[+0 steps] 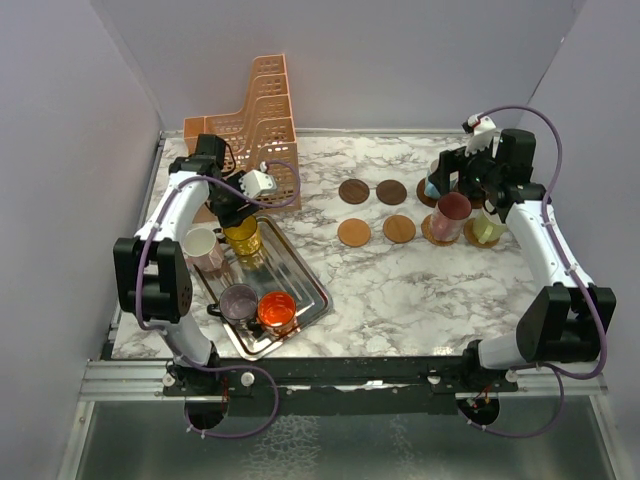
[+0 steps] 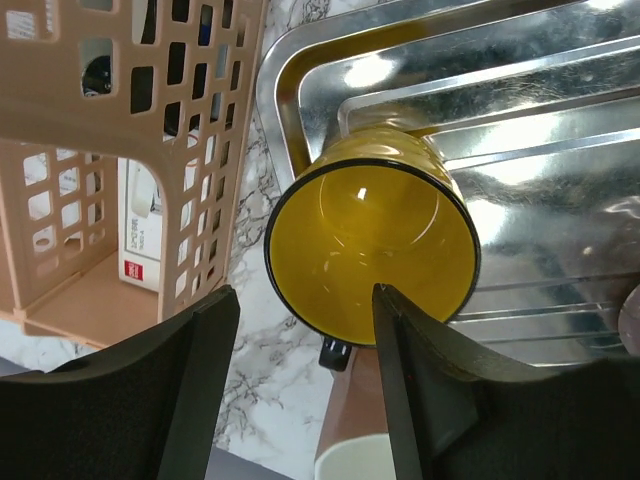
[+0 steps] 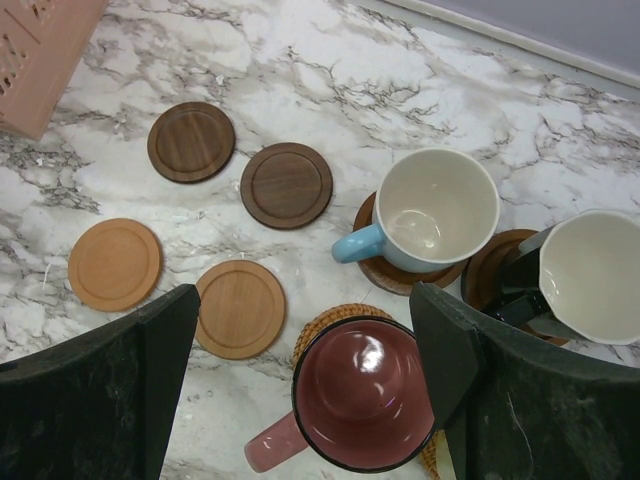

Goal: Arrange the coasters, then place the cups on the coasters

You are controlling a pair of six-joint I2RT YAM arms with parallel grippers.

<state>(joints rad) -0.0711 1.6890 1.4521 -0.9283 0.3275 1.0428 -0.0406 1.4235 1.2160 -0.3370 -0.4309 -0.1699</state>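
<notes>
Jaws on your left arm stand apart astride the rim of the yellow cup on the silver tray; a shallow pinch on that glossy wall could slip and tip it.

The top external camera looks down from above and behind the two arms, far enough back to take in the whole marble table. The left wrist camera looks down past the left claw, very near the yellow cup just ahead of that claw, on the silver tray. The right wrist camera sits higher, facing down past the right claw at bare coasters ahead and to the left of it. The overhead view shares both patches.
</notes>
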